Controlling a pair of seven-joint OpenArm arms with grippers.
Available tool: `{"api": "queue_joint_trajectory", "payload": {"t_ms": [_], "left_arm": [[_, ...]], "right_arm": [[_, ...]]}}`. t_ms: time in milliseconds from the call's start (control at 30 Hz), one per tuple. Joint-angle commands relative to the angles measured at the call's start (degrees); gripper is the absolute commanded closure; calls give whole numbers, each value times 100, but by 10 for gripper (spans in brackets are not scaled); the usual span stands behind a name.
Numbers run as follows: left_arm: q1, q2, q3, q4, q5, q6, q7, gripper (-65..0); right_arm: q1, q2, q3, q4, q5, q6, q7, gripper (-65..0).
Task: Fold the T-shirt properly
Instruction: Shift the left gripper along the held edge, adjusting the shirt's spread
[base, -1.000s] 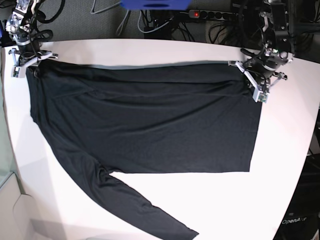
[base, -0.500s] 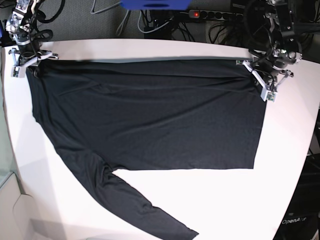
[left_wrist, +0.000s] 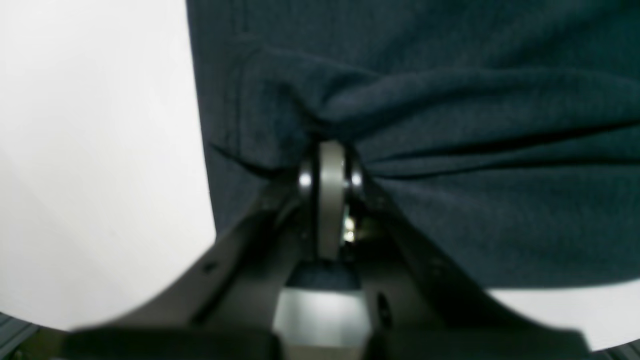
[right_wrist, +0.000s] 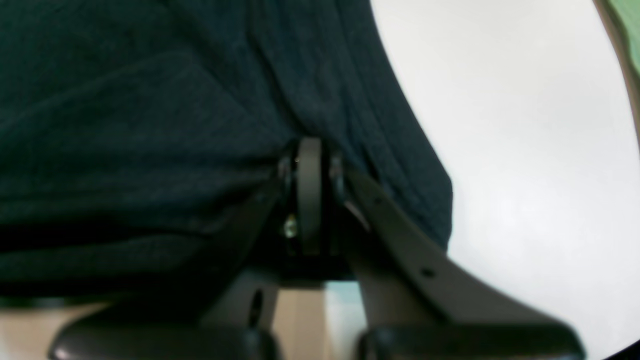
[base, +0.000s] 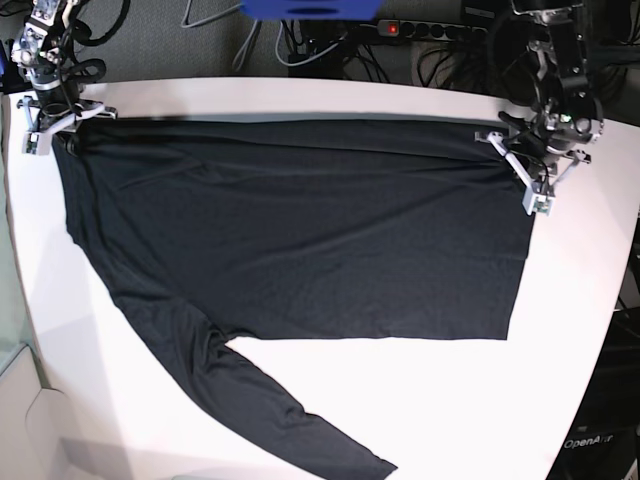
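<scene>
We had the T-shirt (base: 300, 230) spread flat across the white table (base: 420, 400), one long sleeve trailing off toward 6 o'clock in the base view. Left gripper (base: 527, 160) sat at the shirt's 3 o'clock top corner, jaws clamped together on bunched fabric (left_wrist: 320, 120). Right gripper (base: 55, 118) was at the 9 o'clock top corner, likewise pinched on the cloth (right_wrist: 280, 110).

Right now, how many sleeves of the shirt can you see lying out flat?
1. One sleeve of the T-shirt trails toward the table's near edge in the base view. The other isn't visible; it may be folded under the body.
</scene>
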Motion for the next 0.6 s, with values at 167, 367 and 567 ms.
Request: {"api": "queue_joint_trajectory", "payload": {"t_ms": [167,367,567], "left_arm": [[-259,-11,12,-89,234,55,839,-14],[-400,6,30,166,226,55,883,-14],[-708,208,38,166,226,55,883,-14]], "right_arm": [[-86,30,12,-49,-244,-57,-404,-2],[-86,22,12,-49,-244,-57,-404,-2],[-86,22,4,-49,-244,-57,-404,-2]]}}
